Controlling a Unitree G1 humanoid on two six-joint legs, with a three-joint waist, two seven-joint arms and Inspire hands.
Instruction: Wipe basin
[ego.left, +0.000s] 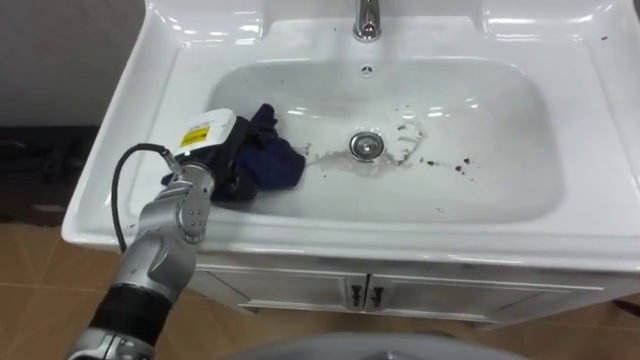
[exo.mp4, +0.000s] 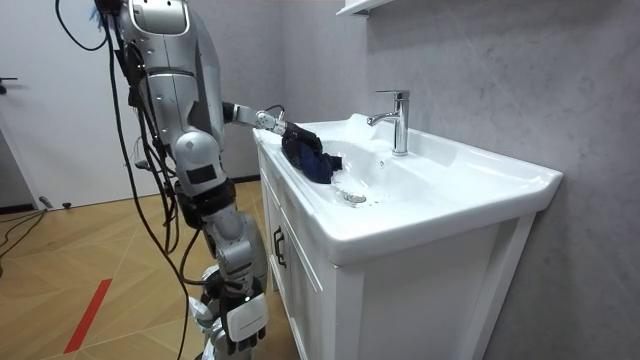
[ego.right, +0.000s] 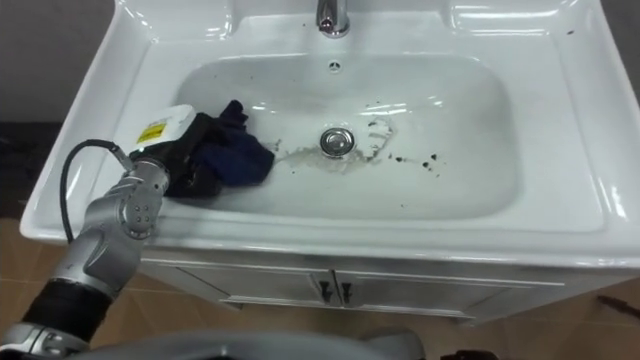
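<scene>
Navy cloth (ego.left: 278, 165) bunched on the basin's (ego.left: 480, 190) left slope under the left hand (ego.left: 228, 163), grip unreadable; room view gives the tap (exo.mp4: 398, 120) whole

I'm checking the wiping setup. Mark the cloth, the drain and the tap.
cloth (ego.left: 276, 166), left eye view, on its bunched blue middle.
drain (ego.left: 367, 144), left eye view, on the metal centre.
tap (exo.mp4: 400, 128), room view, on its upright body.

A silver arm carries a black cable and dark robot hand (ego.left: 232, 165).
</scene>
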